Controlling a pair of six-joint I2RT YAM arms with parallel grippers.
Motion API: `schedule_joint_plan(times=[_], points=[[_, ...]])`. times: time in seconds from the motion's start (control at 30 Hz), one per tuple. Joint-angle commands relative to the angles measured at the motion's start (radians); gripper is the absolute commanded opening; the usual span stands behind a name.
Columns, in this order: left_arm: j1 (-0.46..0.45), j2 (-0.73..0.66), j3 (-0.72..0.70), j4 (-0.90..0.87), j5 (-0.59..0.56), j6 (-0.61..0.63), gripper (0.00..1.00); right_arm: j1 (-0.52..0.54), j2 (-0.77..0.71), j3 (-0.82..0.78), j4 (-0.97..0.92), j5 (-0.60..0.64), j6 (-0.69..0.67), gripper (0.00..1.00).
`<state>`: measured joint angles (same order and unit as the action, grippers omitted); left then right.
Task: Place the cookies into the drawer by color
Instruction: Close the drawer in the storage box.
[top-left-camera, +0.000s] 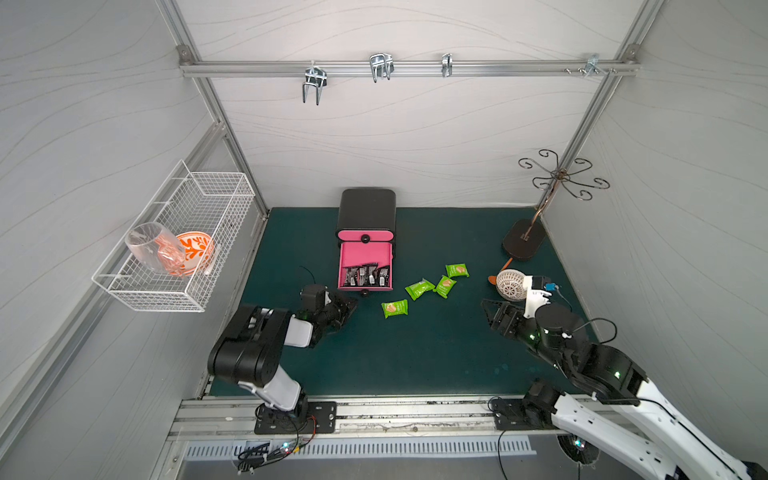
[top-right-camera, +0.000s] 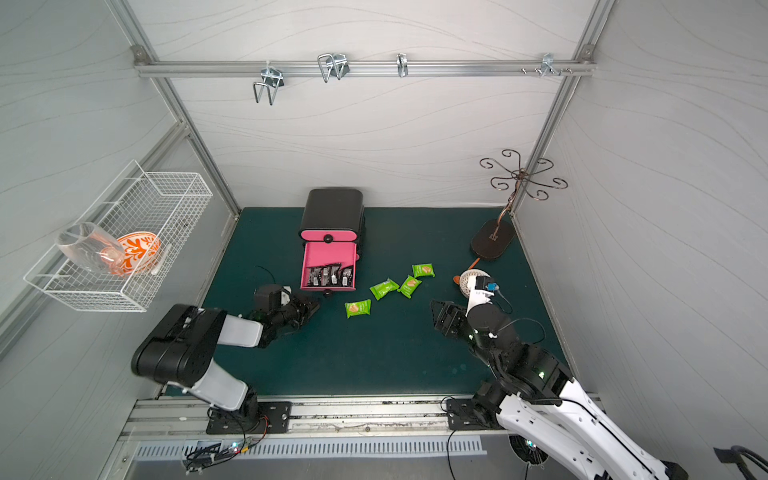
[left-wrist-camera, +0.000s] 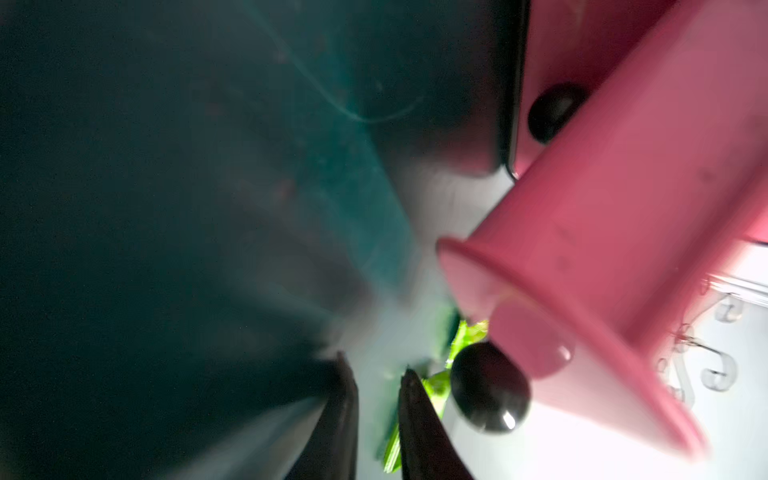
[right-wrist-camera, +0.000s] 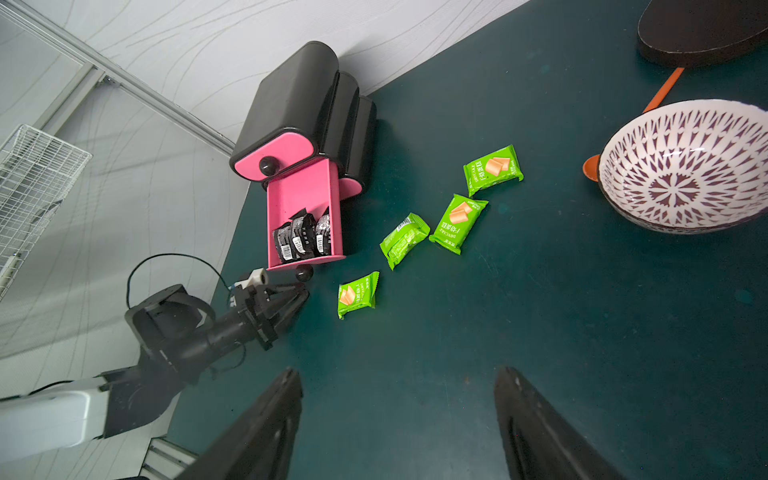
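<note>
Green cookies (top-left-camera: 419, 288) loose on the desk (top-left-camera: 415, 357); black cookies (top-left-camera: 365, 276) already in the open drawer (top-left-camera: 365, 254).

Four green packets lying flat on the desk, strewn just off the right-arm side of the pulled-out pink middle drawer, the two middle ones close together. Black packets standing in a row at the drawer's front end; top drawer of the black cabinet (top-left-camera: 366, 208) closed. Left gripper (top-left-camera: 352, 303) low, just beside the open drawer's knob (top-left-camera: 365, 292) but not on it, fingers almost pressed together with a thin gap, pinching nothing. Right gripper (right-wrist-camera: 399, 415) spread wide and empty over bare desk, near the patterned white bowl (right-wrist-camera: 681, 174), well apart from the packets.
</note>
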<state>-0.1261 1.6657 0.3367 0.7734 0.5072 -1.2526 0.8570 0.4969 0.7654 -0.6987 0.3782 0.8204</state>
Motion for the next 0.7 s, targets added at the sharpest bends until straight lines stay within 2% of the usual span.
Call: schedule_joint_plan(times=[0.0, 0.2, 0.27, 0.43, 0.67], points=[[0.002, 0.137, 0.022, 0.302, 0.016, -0.141, 0.22, -0.005, -0.012, 0.014, -0.029, 0.016, 0.006, 0.77], [0.002, 0.385, 0.007, 0.608, -0.013, -0.307, 0.22, -0.005, -0.031, 0.006, -0.042, 0.033, 0.008, 0.77], [0.003, 0.432, 0.012, 0.635, -0.013, -0.337, 0.21, -0.004, -0.029, 0.006, -0.039, 0.033, 0.008, 0.77], [-0.013, 0.402, 0.041, 0.635, 0.005, -0.305, 0.21, -0.005, -0.014, 0.013, -0.04, 0.03, 0.009, 0.77], [-0.024, 0.345, 0.1, 0.635, 0.055, -0.329, 0.21, -0.004, -0.002, 0.01, -0.022, 0.016, 0.01, 0.77]])
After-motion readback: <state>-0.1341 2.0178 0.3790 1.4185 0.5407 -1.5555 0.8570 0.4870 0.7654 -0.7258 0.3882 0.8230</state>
